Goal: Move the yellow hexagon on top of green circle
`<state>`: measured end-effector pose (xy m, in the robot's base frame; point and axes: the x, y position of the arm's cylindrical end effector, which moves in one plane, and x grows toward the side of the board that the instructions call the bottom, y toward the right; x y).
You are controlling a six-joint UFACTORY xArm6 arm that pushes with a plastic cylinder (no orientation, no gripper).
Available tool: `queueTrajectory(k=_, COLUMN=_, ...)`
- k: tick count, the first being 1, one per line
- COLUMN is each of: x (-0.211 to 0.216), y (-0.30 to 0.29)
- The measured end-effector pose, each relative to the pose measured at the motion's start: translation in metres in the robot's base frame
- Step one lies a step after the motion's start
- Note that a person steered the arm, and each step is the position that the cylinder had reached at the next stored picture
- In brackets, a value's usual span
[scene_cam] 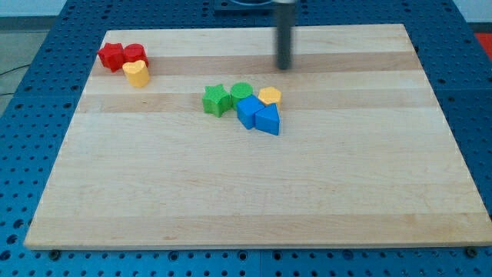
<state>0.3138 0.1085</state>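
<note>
My tip (284,67) rests on the wooden surface (254,200) near the view's top, a little right of centre. It is a plain dark rod with no fingers at all, so nothing opens or closes and it has hold of nothing. It stands apart from every block, above and slightly right of the central cluster.

That cluster holds 5 blocks. The yellow hexagon (270,96) sits at its upper right, just beside the green circle (241,92), which lies to its left; whether the 2 touch I cannot tell. Left of the green circle is the green star (217,100), close against it. Below the circle and the hexagon lies a blue block (249,111) of unclear shape, and against its right side a blue triangle (268,121), directly under the yellow hexagon.

Well apart, at the view's top left, are 3 more blocks: 2 red blocks side by side, the left one (111,55) star-like and the right one (134,53) rounder, with a yellow heart (137,73) touching them from below.
</note>
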Motion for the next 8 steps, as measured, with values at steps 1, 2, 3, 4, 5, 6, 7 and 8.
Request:
queueTrajectory(k=1, x=0.063, y=0.01)
queueTrajectory(k=2, x=0.108, y=-0.011)
queueTrajectory(k=3, x=0.117, y=-0.024)
queueTrajectory(k=4, x=0.109, y=-0.039)
queueTrajectory(k=5, x=0.106, y=-0.054)
queueTrajectory(k=6, x=0.101, y=-0.069)
queueTrajectory(k=7, x=0.089, y=-0.082)
queueTrajectory(k=8, x=0.07, y=-0.084)
